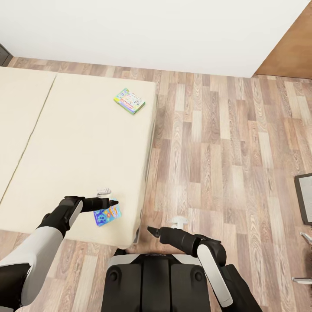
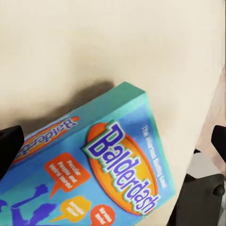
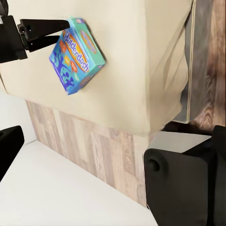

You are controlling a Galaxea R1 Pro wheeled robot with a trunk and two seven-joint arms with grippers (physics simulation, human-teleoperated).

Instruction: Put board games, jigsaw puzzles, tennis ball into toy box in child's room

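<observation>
Left gripper [image 1: 108, 202] is wide open & empty beside the blue game [image 1: 107, 215] at the bed [image 1: 65, 143] corner; right gripper [image 1: 151, 231] hangs parted & empty — the game is light, stiff, slick cardboard, so pinch across the thin sides.

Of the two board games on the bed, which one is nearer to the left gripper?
The blue Balderdash box, right at the left gripper near the bed's foot corner. The other, the pastel green-edged box, lies far up the mattress, toward the wall.

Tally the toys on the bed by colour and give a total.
Blue board game, at the left end effector: 1
Pastel board game with green edge: 1
Total on the bed: 2
</observation>
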